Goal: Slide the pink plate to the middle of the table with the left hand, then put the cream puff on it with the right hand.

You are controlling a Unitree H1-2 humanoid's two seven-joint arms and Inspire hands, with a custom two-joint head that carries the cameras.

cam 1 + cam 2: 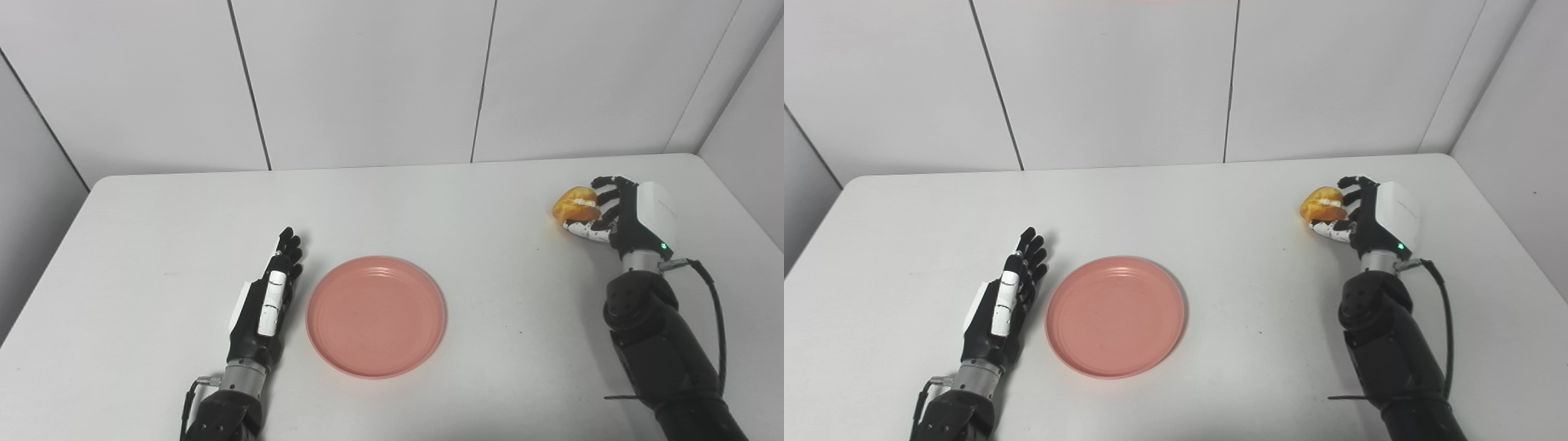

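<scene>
Nearest me, the pink plate lies flat on the white table, roughly at the middle from left to right and toward the near side; it is bare, a shallow dish with a low raised rim. Just beside its left edge rests the left hand, fingers stretched straight and a little apart, holding nothing; whether it touches the rim I cannot tell.

Farther back, near the right edge, the right hand is curled around the cream puff, dark fingers over its top and side, the pale thumb beneath; the puff sits well apart from the plate; whether it is clear of the table I cannot say.

The pastry looks light and soft, a golden shell split by a band of pale filling; I judge it would crush or ooze under a hard squeeze, so a loose cupping grip on the firmer shell, away from the cream seam, seems wisest; the plate looks stiff, smooth and ready to slide.
</scene>
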